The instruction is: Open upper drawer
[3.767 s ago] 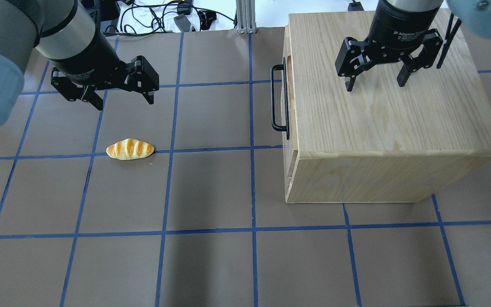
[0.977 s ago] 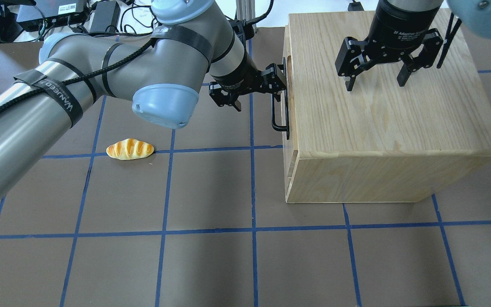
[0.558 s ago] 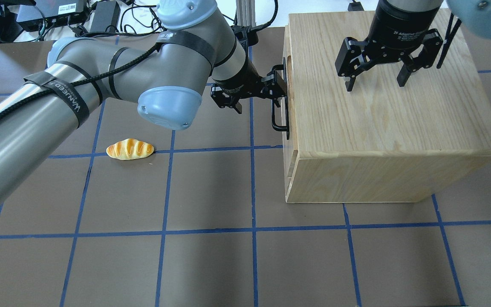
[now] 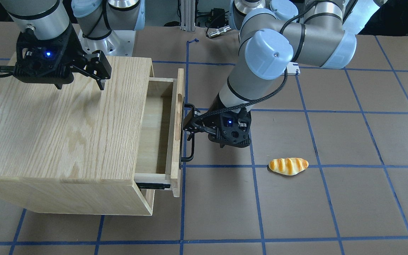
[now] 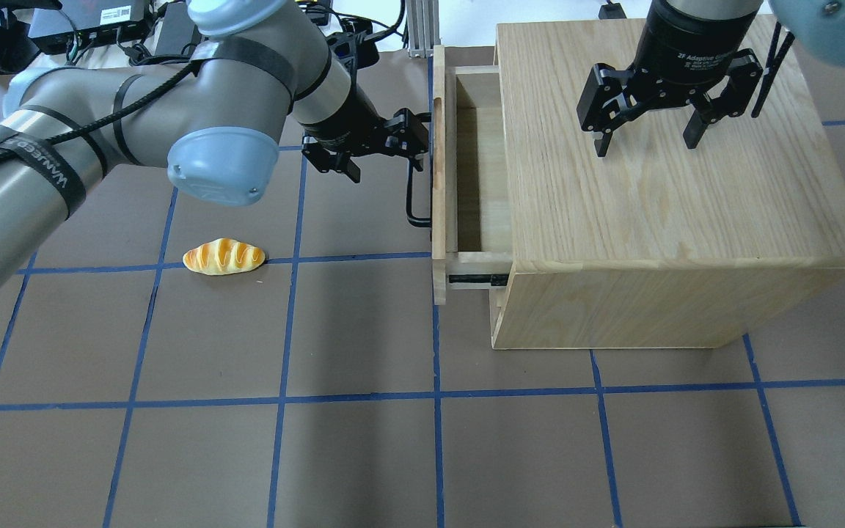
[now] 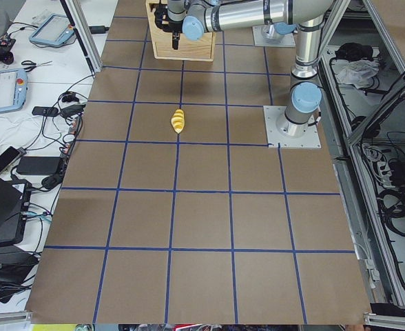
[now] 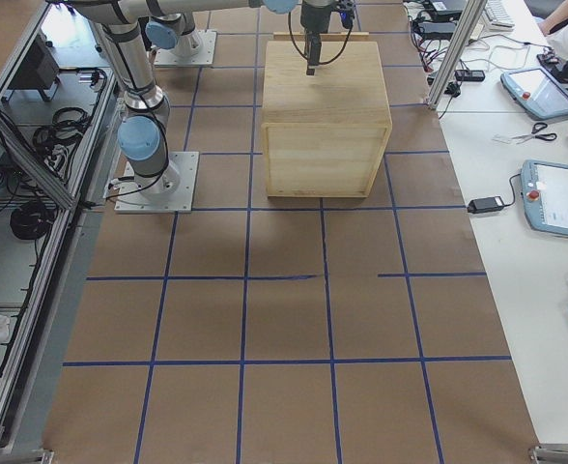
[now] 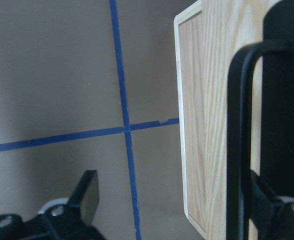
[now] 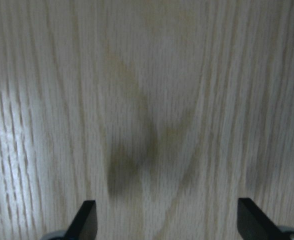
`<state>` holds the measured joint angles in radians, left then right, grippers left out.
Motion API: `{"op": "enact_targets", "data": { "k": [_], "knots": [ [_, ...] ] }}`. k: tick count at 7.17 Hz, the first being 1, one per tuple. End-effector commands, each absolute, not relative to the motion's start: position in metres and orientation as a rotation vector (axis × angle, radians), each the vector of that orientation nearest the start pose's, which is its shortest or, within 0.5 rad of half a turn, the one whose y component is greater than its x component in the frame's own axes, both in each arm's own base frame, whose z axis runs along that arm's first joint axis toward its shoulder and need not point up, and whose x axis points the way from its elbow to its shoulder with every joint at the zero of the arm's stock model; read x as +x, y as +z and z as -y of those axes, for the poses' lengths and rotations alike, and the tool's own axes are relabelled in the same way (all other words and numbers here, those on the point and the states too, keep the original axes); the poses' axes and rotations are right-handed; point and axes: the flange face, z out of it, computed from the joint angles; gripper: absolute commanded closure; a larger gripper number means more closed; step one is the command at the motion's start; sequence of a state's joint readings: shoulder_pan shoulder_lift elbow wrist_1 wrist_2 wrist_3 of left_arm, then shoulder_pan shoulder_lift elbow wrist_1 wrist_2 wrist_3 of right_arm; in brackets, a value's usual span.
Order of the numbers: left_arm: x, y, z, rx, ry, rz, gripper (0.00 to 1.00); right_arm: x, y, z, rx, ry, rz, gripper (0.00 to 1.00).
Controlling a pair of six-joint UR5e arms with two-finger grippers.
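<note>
Item: upper drawer (image 5: 439,220), standing partway out of the cabinet (image 5: 672,205), front facing the bench's left end. We record the left gripper (image 5: 389,161) spread wide, one finger hooked behind the handle (image 5: 409,198). Right gripper (image 5: 646,147): wide, empty, above the cabinet top. Bread roll (image 5: 224,257): toward the left end, well apart from the drawer.

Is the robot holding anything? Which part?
Nothing is clamped. The open left gripper hooks one finger behind the pale-wood upper drawer's black bar handle; the open right gripper holds nothing.
</note>
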<state>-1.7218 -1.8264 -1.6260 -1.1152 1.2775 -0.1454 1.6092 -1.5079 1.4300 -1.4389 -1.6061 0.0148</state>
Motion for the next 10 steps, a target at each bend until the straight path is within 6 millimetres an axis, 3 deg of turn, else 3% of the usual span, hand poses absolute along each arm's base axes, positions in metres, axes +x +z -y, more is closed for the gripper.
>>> {"op": "enact_targets", "data": {
  "k": [1,2,6,8,10],
  "knots": [
    [-0.189,0.374,0.577,-0.074,-0.154,-3.439,0.00,0.149,0.513,0.507,-0.038,0.084,-3.177,0.00],
    [-0.168,0.376,0.579,-0.118,-0.138,-3.434,0.00,0.149,0.512,0.506,-0.041,0.086,-3.177,0.00],
    [-0.124,0.380,0.584,-0.142,-0.121,-3.430,0.00,0.149,0.513,0.507,-0.038,0.084,-3.177,0.00],
    [-0.124,0.395,0.579,-0.138,-0.110,-3.423,0.00,0.149,0.513,0.507,-0.040,0.084,-3.177,0.00],
    [-0.132,0.433,0.553,-0.137,-0.150,-3.391,0.00,0.149,0.513,0.507,-0.038,0.084,-3.177,0.00]
  ]
}}
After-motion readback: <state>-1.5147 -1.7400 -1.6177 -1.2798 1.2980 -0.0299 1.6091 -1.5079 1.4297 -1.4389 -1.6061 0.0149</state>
